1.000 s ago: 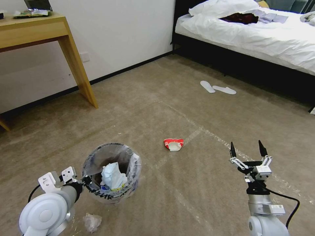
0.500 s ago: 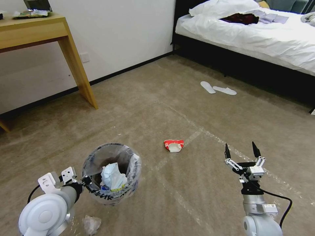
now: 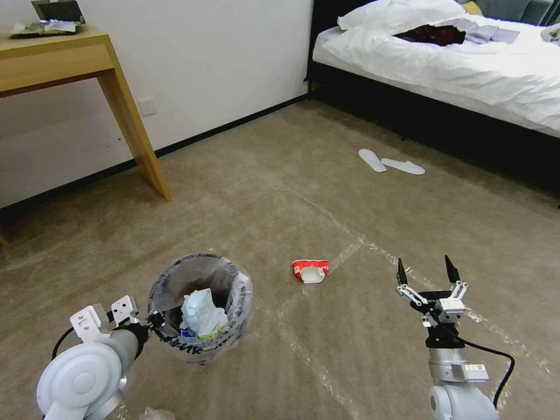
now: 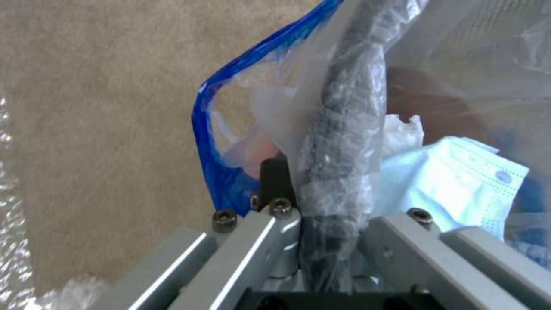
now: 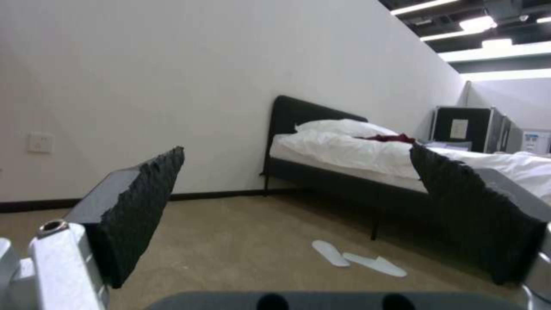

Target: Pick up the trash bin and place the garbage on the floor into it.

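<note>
The trash bin [image 3: 200, 306], lined with a clear bag printed in black, hangs at the lower left of the head view. My left gripper [image 3: 153, 321] is shut on its near rim. The left wrist view shows that bag-wrapped rim [image 4: 338, 142] pinched in the left gripper [image 4: 321, 224], with bluish paper [image 4: 459, 185] inside the bin. One piece of garbage, a crushed red-white paper bowl [image 3: 311, 271], lies on the floor [image 3: 280, 192] ahead of the bin, to its right. My right gripper [image 3: 424, 268] points upward, open and empty, right of the bowl. Both its fingers [image 5: 143, 206] stand wide apart.
A crinkled clear wad [image 3: 154, 414] lies at the picture's bottom edge by my left arm. A wooden table [image 3: 122, 111] stands at the far left by the wall. A bed [image 3: 443, 70] fills the far right, with two white slippers [image 3: 388, 163] on the carpet before it.
The floor, bowl and wad have slid down the picture while the bin kept its place by my left gripper: the camera has moved. My right gripper has shifted a little left.
</note>
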